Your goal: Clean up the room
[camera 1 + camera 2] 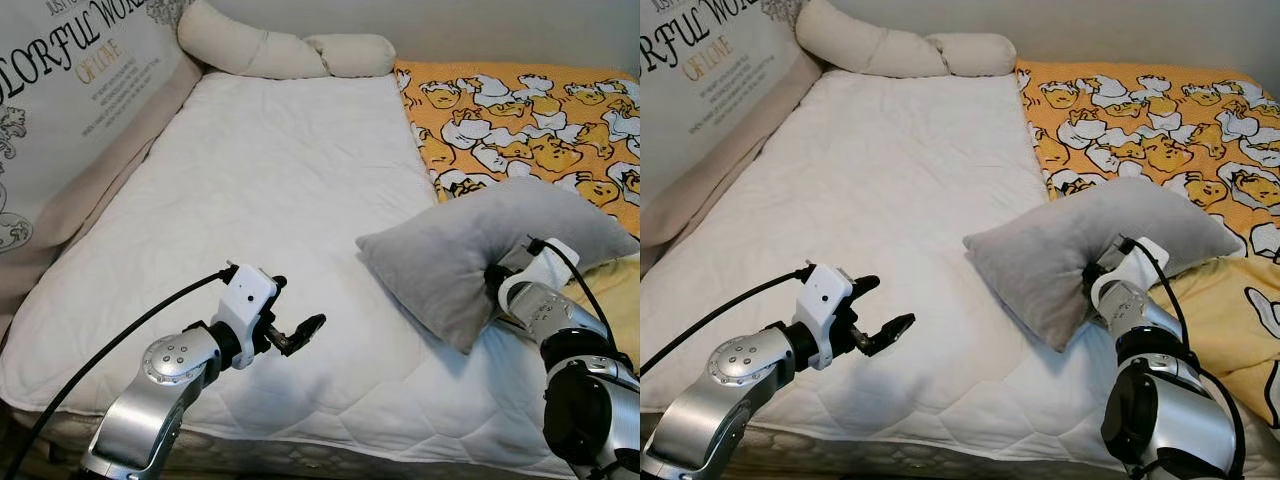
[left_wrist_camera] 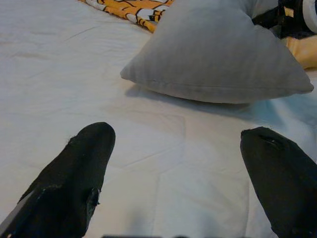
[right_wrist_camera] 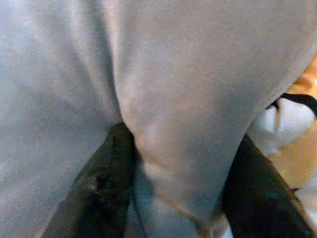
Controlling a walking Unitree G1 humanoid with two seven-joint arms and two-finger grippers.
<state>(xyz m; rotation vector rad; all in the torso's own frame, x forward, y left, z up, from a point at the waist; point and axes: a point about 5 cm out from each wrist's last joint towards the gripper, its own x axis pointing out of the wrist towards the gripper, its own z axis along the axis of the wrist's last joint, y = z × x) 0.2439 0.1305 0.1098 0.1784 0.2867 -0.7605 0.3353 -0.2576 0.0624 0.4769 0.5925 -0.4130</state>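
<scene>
Grey pillow pinched, and we want it carried clean.

The grey pillow (image 1: 470, 250) lies on the white mattress pad (image 1: 270, 220), its far end over the orange cartoon blanket (image 1: 540, 120); our right gripper (image 3: 173, 173) has its fingers clamped on a fold at the near edge. We judge a fold grip can slip, so lift slowly and keep the pillow low. Our left gripper (image 2: 183, 168) hovers over the pad, fingers apart, ready to support the sagging corner.

left gripper (image 1: 300, 333) extended forward, jaws spread; right gripper (image 3: 173, 198) jaws pinched on fabric.
</scene>
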